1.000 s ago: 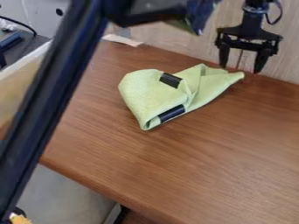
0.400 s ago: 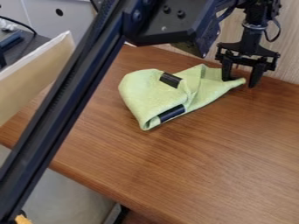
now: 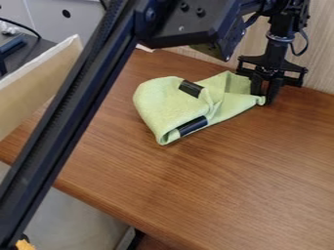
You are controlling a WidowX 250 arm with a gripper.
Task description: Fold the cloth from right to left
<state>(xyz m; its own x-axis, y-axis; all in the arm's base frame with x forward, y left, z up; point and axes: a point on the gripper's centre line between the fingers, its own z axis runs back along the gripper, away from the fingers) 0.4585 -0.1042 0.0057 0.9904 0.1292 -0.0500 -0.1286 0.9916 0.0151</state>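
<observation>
Cloth (image 3: 163, 105) lies creased and tapering on wood-grained table (image 3: 228, 180).

We count one light-green fabric cloth (image 3: 156, 100) and, on it, two black rectangular patches (image 3: 191, 88). We see one black metal robot arm (image 3: 72, 117) and one black two-finger gripper (image 3: 265, 100), with two fingers (image 3: 273, 91). We also count one brown wood-grained table (image 3: 196, 180), one tan flat panel with a white edge (image 3: 29, 90), one dark round hole (image 3: 66, 13) in the grey surface behind, and one small orange object (image 3: 25, 245) at the lower left.
</observation>
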